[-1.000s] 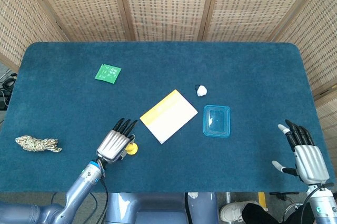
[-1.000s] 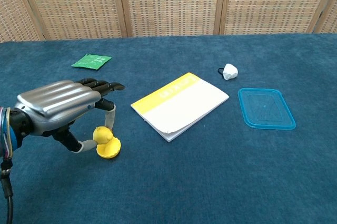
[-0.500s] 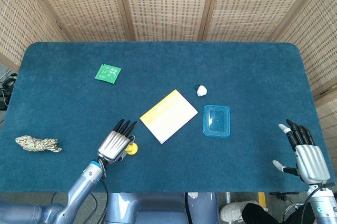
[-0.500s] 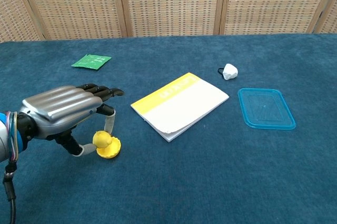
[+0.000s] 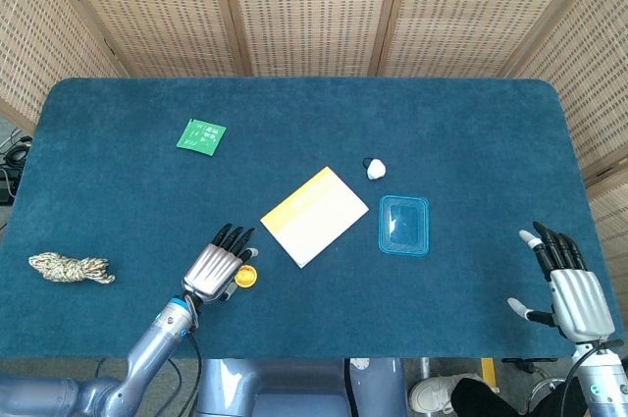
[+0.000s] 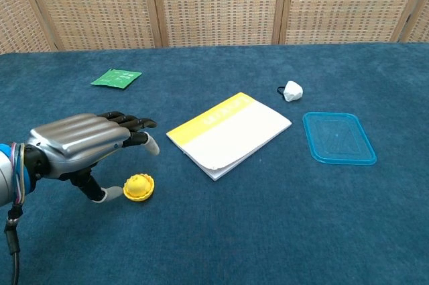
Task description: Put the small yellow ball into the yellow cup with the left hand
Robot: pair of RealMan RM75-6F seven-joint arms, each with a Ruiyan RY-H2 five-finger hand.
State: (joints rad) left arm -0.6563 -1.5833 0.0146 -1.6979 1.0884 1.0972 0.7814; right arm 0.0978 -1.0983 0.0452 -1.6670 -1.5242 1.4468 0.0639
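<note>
The small yellow ball (image 6: 138, 184) sits inside the low yellow cup (image 6: 139, 193) on the blue tablecloth, near the front left. In the head view ball and cup show as one yellow spot, the cup (image 5: 245, 278). My left hand (image 6: 80, 144) hovers just left of the cup with its fingers stretched out and apart, holding nothing; its thumb tip lies close beside the cup. In the head view that left hand (image 5: 214, 270) is just left of the cup. My right hand (image 5: 569, 285) is open at the table's front right corner, far from the cup.
A yellow-and-white booklet (image 5: 314, 216) lies right of the cup, with a clear blue tray (image 5: 404, 225) beyond it. A small white object (image 5: 376, 170) lies behind the tray. A green packet (image 5: 201, 135) lies at the back left, a coil of rope (image 5: 69, 267) at the far left.
My left hand let go of the yellow ball, which now rests in the cup. Its thumb and finger have spread apart and the hand has sunk slightly.
</note>
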